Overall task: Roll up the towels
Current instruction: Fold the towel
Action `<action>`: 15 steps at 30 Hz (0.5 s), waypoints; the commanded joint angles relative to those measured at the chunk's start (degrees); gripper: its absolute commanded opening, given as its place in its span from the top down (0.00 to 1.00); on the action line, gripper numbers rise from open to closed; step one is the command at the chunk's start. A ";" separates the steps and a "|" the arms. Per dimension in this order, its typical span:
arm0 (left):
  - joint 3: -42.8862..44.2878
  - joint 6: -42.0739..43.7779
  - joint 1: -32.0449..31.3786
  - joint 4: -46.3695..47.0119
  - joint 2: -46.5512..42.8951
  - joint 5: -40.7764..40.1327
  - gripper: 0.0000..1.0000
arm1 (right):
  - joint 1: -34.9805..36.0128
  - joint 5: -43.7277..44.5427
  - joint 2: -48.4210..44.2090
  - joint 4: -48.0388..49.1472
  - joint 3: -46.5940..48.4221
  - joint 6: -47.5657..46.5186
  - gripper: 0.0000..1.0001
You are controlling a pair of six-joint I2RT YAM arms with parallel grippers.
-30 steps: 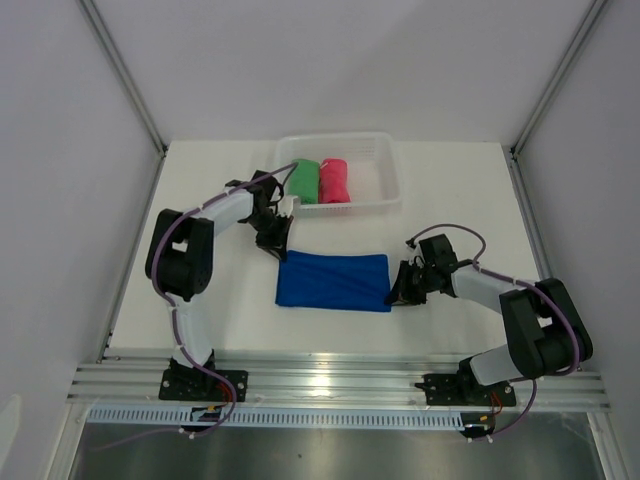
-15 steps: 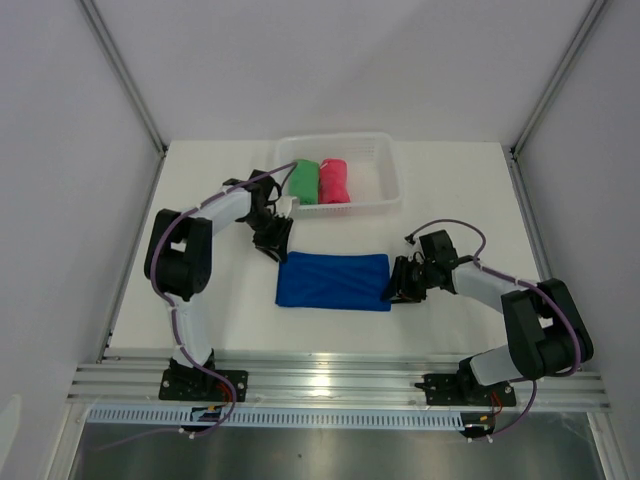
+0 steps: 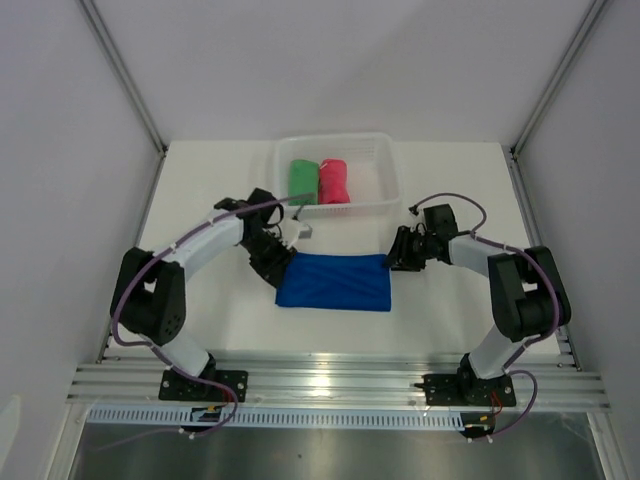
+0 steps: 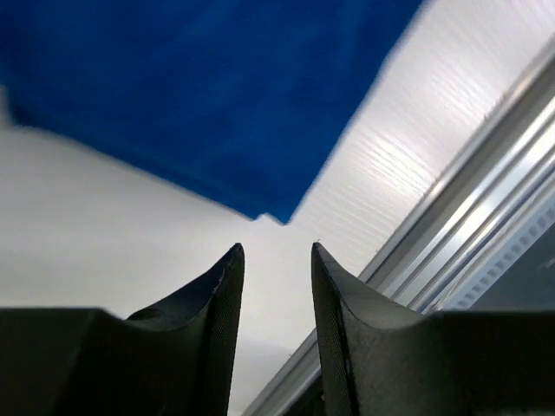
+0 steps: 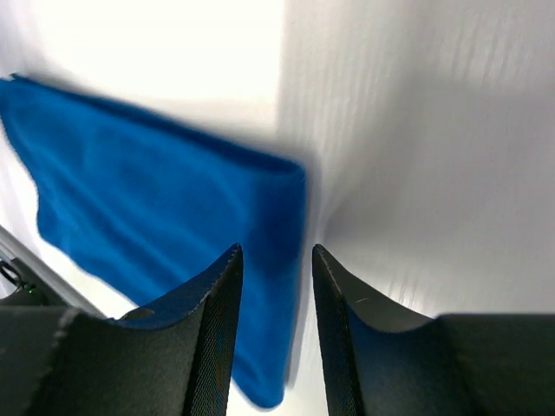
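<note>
The blue towel lies flat as a folded rectangle in the middle of the table. My left gripper hangs by its left edge, open and empty; in the left wrist view the blue towel lies just ahead of the gripper. My right gripper is at the far right corner, also open; its wrist view shows the towel's edge below and ahead of the gripper, not pinched. The green towel and the pink-red towel lie rolled side by side in the basket.
The white slotted basket stands at the back of the table, just beyond the blue towel. An aluminium rail runs along the near edge. Grey walls close in the left, right and back.
Both grippers have gone from shut to open. The left one moved nearer along the towel's left corner; the right one moved away from me to the far right corner. The towel stayed flat.
</note>
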 commanded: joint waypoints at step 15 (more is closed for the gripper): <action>-16.31 26.41 -18.06 15.58 -5.40 -13.20 0.56 | -1.48 -4.22 7.50 7.12 1.91 -1.06 0.62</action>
